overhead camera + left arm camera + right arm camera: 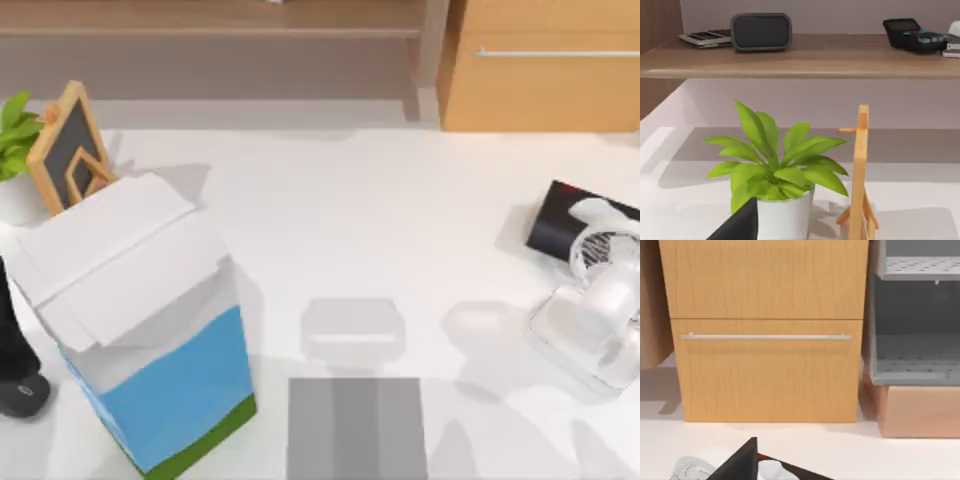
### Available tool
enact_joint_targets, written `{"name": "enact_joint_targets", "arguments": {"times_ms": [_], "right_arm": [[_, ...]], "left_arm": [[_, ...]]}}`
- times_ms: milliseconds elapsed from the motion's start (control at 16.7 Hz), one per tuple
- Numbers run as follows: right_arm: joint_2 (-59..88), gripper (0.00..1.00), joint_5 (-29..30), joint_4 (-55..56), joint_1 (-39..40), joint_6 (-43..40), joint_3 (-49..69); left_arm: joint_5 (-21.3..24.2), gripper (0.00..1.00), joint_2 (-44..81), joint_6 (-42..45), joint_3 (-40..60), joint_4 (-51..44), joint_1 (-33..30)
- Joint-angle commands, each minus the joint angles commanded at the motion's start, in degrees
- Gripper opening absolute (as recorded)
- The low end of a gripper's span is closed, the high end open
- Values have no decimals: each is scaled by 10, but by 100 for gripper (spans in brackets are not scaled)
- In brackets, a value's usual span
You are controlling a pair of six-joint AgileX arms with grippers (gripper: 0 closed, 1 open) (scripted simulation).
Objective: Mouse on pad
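The mouse (22, 393) is a small black oval with a grey mark, lying on the white table at the far left edge, left of the carton. The pad (357, 428), a mid-grey mat with a slightly darker middle band, lies flat at the front centre with nothing on it. My left arm (12, 320) shows as a dark shape at the left edge, just behind the mouse. A dark wedge of the left gripper (740, 225) shows in the left wrist view, in front of the plant. A similar dark wedge of my right gripper (740, 460) shows in the right wrist view, above the fan and the black box.
A tall white, blue and green carton (150, 330) stands between mouse and pad. A potted plant (15, 130) and a wooden chalkboard stand (70, 145) are at the back left. A black box with a red edge (565, 215) and a white fan (600, 300) sit at the right. A faint grey patch (352, 330) lies behind the pad.
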Motion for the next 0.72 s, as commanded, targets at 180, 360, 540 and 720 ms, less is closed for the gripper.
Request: {"name": "enact_joint_targets", "arguments": {"times_ms": [180, 360, 540, 720], "right_arm": [[0, 100, 0, 0, 0, 0, 0], [0, 100, 0, 0, 0, 0, 0], [0, 100, 0, 0, 0, 0, 0], [0, 100, 0, 0, 0, 0, 0]], "left_arm": [[-4, 100, 6, 6, 3, 1, 5], [-31, 100, 57, 60, 44, 5, 40], [-60, 100, 152, 166, 136, -9, 72], [-79, 100, 277, 325, 252, -63, 89]]}}
